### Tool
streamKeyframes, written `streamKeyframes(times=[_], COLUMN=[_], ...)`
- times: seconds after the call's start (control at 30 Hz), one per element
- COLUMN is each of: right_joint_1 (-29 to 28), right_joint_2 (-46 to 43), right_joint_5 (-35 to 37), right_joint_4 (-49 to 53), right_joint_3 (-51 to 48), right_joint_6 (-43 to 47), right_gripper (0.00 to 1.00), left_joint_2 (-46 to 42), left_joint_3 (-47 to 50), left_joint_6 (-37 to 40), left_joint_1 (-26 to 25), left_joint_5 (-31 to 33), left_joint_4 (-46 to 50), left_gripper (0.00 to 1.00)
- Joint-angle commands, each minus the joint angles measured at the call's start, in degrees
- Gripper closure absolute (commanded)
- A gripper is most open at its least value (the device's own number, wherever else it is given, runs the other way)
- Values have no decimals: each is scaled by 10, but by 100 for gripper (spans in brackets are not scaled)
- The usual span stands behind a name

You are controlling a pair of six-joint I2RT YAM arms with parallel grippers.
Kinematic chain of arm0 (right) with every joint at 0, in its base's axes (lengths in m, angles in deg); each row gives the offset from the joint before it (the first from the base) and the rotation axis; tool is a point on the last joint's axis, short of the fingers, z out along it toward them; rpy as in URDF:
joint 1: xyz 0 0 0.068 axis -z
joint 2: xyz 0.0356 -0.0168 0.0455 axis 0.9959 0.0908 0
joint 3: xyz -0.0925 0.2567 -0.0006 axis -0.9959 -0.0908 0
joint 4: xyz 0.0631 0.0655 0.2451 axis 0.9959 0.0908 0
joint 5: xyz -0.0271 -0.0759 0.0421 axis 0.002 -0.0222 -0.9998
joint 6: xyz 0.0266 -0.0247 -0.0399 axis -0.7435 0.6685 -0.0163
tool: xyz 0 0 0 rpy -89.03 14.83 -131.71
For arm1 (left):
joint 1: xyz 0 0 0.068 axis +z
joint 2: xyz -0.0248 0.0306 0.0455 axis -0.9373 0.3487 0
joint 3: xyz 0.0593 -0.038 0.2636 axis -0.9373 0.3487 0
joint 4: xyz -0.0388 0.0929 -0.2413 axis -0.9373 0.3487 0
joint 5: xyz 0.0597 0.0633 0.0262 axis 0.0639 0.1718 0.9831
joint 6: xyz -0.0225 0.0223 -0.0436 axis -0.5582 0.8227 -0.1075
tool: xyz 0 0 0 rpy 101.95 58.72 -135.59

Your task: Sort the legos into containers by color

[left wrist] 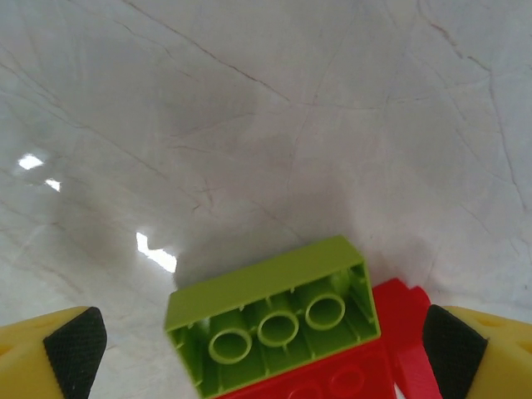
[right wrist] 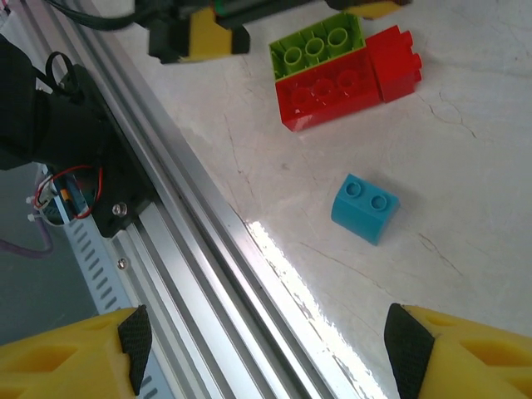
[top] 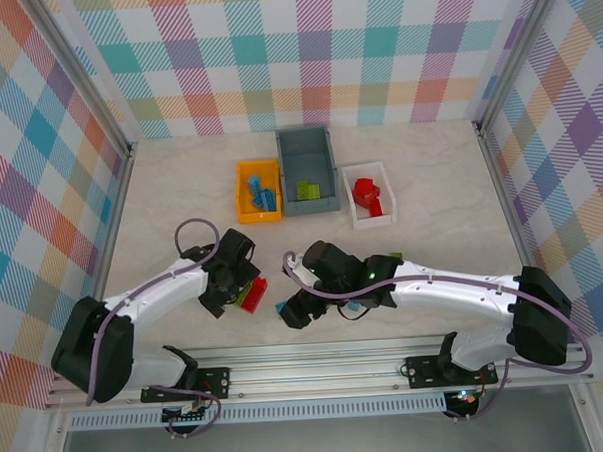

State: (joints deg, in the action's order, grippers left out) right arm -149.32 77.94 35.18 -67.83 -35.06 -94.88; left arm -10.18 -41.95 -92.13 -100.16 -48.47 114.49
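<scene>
Hovering low, the left end effector (left wrist: 264, 353) is spread wide around a green brick (left wrist: 270, 309) touching a red brick (left wrist: 366, 370).
Closing here could lift both colours together, spoiling the sort. The right end effector (right wrist: 264, 349), also spread, looks down on a blue brick (right wrist: 364, 208) lying apart on the bench (right wrist: 465, 166); overhead, the bins (top: 282, 177) sit well beyond.

Marbled table (top: 430, 180) with three bins (top: 305, 148), green brick (right wrist: 314, 48), red bricks (right wrist: 332, 93), blue brick (right wrist: 364, 207).

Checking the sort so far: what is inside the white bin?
The white bin holds red legos piled together, no other colour showing. Their count, and anything under the pile, cannot be made out from above.
</scene>
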Motion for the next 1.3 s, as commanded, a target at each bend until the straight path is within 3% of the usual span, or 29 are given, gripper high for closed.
streamKeyframes(times=[0.0, 0.2, 0.43, 0.6, 0.73, 0.87, 1.1, 1.27], right_joint_1=[-4, -6, -7, -6, 12, 71, 157, 170], right_joint_2=[1, 3, 0, -26, -102, -186, -203, -193], right_joint_5=[-12, -4, 20, 82, 225, 284, 284, 271], right_joint_4=[-22, -16, -15, -3, 9, -25, -26, -20], right_joint_3=[23, 26, 23, 24, 3, -28, -1, 19], right_joint_6=[-9, -12, -22, -34, -74, -115, -160, -157], right_gripper=[24, 24, 26, 29, 30, 32, 32, 32], left_joint_2=[16, 53, -19, -44, -2, 106, 350, 533], left_joint_3=[7, 17, 44, 8, -136, -326, -643, -887], left_joint_6=[-38, -46, -55, -26, 63, 150, 214, 241], left_joint_1=[13, 18, 18, 18, 8, -33, -60, -54], left_joint_5=[-21, -42, -3, 13, 25, 52, 60, 94], left_joint_4=[-40, -84, -85, -63, -27, 12, 73, 154], left_gripper=[0, 8, 40, 43, 42, 43, 44, 43])
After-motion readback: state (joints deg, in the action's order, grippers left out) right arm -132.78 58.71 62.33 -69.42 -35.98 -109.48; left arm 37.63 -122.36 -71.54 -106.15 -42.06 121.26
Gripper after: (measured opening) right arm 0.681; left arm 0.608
